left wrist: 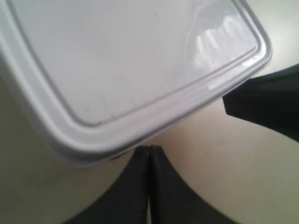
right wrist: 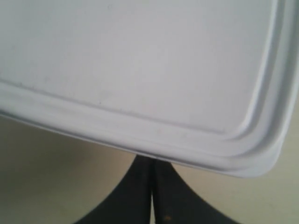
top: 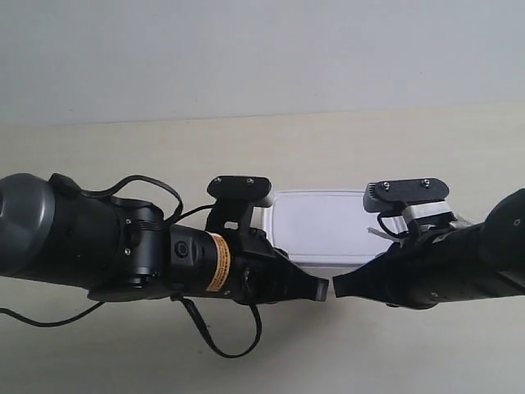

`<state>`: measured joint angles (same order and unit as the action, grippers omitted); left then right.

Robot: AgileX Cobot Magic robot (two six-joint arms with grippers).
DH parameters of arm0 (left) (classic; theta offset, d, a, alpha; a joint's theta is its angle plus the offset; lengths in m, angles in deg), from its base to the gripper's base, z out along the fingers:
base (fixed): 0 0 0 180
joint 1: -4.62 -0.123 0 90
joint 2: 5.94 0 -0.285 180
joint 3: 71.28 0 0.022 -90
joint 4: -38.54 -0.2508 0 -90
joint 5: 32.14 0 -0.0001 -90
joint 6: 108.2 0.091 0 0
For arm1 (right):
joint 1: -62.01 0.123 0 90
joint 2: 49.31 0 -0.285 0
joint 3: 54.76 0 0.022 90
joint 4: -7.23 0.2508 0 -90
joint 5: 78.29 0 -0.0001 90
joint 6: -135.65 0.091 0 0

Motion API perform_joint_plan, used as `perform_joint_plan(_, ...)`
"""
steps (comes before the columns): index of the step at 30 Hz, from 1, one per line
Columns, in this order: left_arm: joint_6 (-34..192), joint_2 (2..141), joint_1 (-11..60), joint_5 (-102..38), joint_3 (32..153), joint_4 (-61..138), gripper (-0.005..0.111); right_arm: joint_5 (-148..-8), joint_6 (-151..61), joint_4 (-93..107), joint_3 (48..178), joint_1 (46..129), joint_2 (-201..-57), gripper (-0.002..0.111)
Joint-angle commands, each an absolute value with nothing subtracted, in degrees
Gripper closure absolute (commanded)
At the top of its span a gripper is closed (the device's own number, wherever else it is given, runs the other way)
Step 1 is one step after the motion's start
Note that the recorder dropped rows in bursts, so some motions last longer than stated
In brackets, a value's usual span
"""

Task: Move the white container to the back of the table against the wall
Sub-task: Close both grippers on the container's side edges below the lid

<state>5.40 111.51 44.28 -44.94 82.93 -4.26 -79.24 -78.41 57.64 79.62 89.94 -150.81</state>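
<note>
Starting w/ the closest stuff: left jaws are fully closed, tips pressed together w/ nothing between them, right up against the near rim of the white container (left wrist: 131, 60). Right jaws same deal, closed on nothing, tips at that same rim, just beside the left pair. White container sits directly beyond both sets of tips, lid on, flat on the worktop (top: 344, 148). Past it is a stretch of worktop, then the wall (top: 246, 57), so container & wall are well apart atm.
</note>
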Motion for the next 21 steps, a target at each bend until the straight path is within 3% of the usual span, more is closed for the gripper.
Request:
perform_joint_plan(1,5.70,113.00,44.57,-43.11,84.50,-4.28,0.107,-78.29,-79.02,57.21,81.51,90.05,-152.40,0.108)
perform_joint_plan(21,5.50,118.35,39.90,-42.40,89.69,-4.16,0.107,-73.74,-79.15,57.21,83.30,90.05,-154.92,0.108)
